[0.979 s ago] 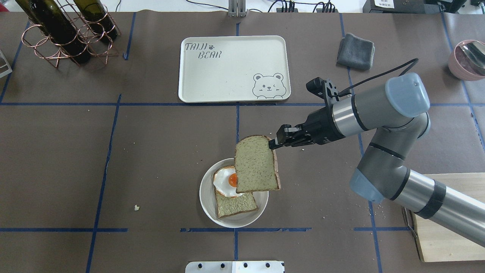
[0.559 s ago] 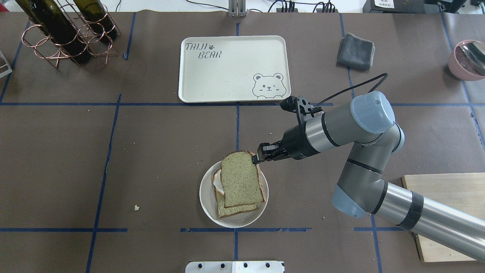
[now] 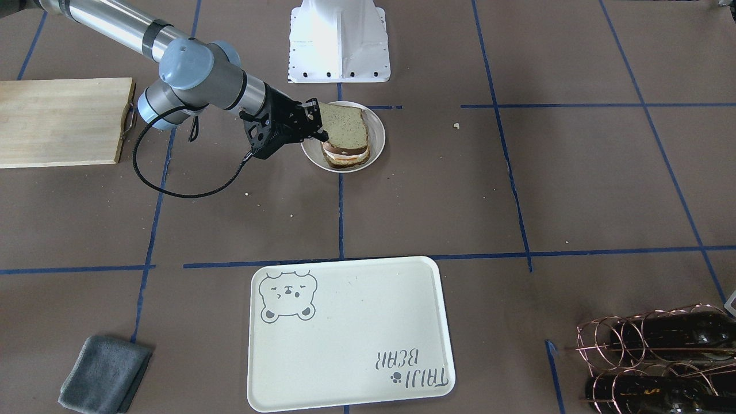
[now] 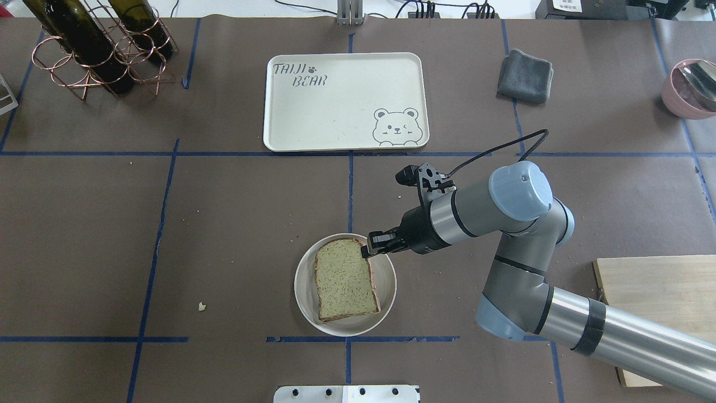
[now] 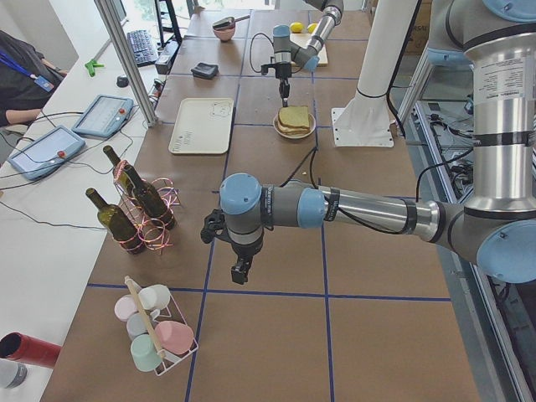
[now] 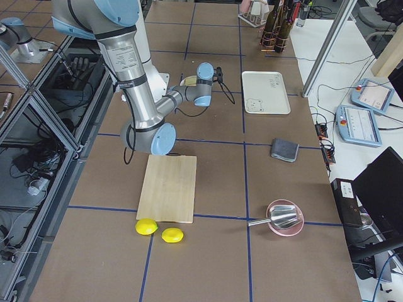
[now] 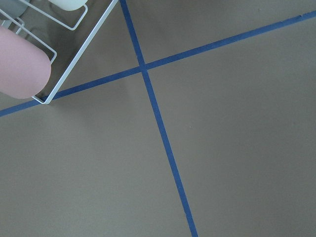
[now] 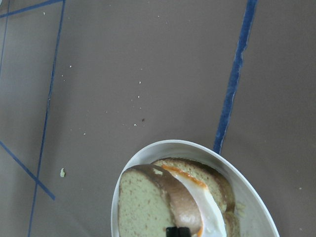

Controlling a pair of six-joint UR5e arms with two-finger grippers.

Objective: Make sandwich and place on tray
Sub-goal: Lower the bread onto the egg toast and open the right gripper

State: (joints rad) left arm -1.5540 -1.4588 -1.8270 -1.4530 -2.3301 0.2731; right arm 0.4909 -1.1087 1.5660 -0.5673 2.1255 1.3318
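Note:
The sandwich sits in a round white dish (image 4: 298, 288): a lower bread slice, a fried egg (image 8: 196, 200) and a top bread slice (image 4: 343, 280) that covers both from above. My right gripper (image 4: 367, 249) is shut on the top slice's far right corner, which it holds slightly raised, as the front-facing view (image 3: 344, 129) shows. The cream tray (image 4: 341, 101) with the bear drawing lies empty beyond the dish. My left gripper (image 5: 239, 273) hangs over bare table far to the left, seen only in the exterior left view; it is empty, but I cannot tell whether it is open or shut.
A copper wine rack (image 4: 95, 47) with bottles stands at the far left. A grey cloth (image 4: 524, 75) and a pink bowl (image 4: 691, 89) lie at the far right. A wooden cutting board (image 4: 660, 285) lies near right. A mug rack (image 5: 155, 339) stands near my left gripper.
My right gripper moved left and down with the top slice. The slice went from hanging beside the egg to lying over it, hiding egg and lower slice.

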